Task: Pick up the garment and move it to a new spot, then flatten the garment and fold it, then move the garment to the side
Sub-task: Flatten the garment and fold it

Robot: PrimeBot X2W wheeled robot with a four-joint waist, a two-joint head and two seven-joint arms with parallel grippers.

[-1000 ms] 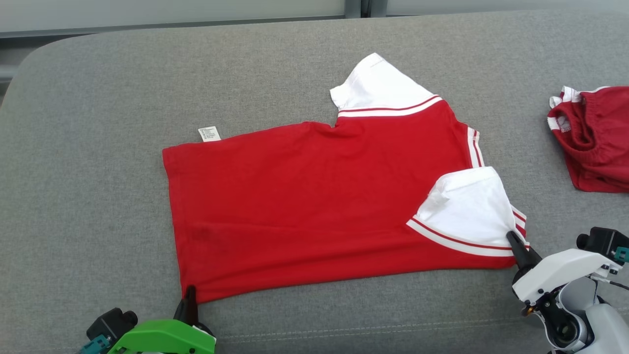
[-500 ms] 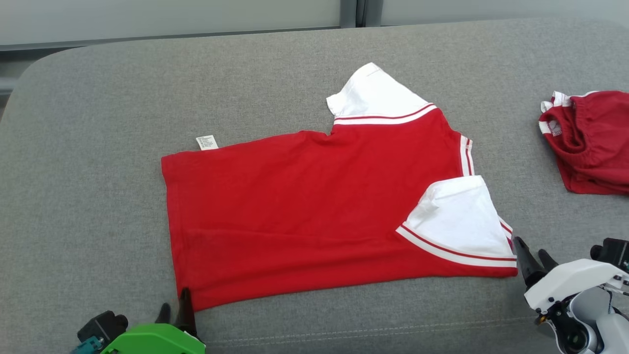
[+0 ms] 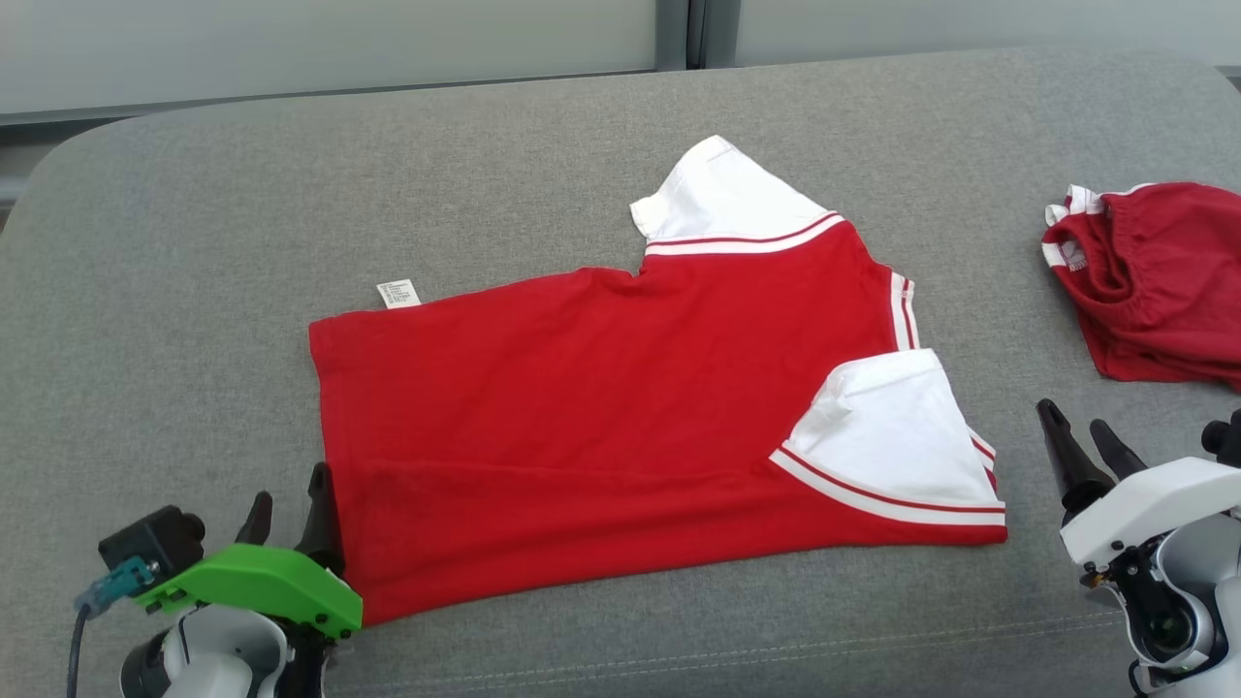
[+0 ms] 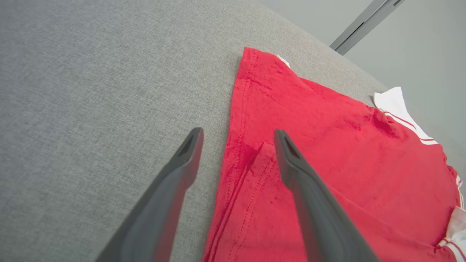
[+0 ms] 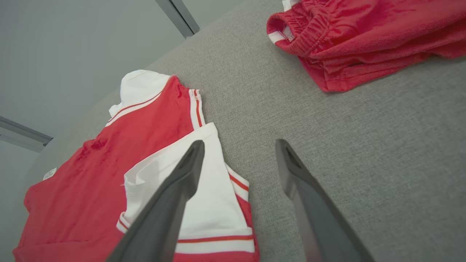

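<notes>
**Both grippers standing open beside the flattened shirt**

The red shirt (image 3: 601, 407) is lying spread out in the middle of the grey cushion (image 3: 194, 242), neck end pointing toward 3 o'clock and bottom hem toward 9 o'clock. One white sleeve (image 3: 722, 199) is sticking out toward 12 o'clock. The other sleeve (image 3: 892, 436) is lying folded in over the red body near the 4 o'clock corner. A small white label (image 3: 398, 293) is peeking out at the shirt's 10 o'clock corner.

The left gripper (image 3: 289, 494) is sitting at the shirt's 7 o'clock corner with its two fingers spread apart and gripping nothing. In the left wrist view the hem edge is running up between them: one finger (image 4: 174, 174) is showing over bare cushion and the other (image 4: 302, 174) over the red cloth just inside the hem. Whether that inner finger is touching the cloth cannot be told.

The right gripper (image 3: 1071, 417) is hovering at 3 to 4 o'clock of the shirt, likewise released and empty. In the head view it is standing off the cloth, near the folded sleeve's outer edge, with grey cushion showing between them. The right wrist view is looking along its fingers, one crossing in front of the white sleeve and the other in front of bare cushion.

A crumpled red garment (image 3: 1154, 281) with white trim is lying apart from the shirt at 2 o'clock, beyond the right gripper.
</notes>
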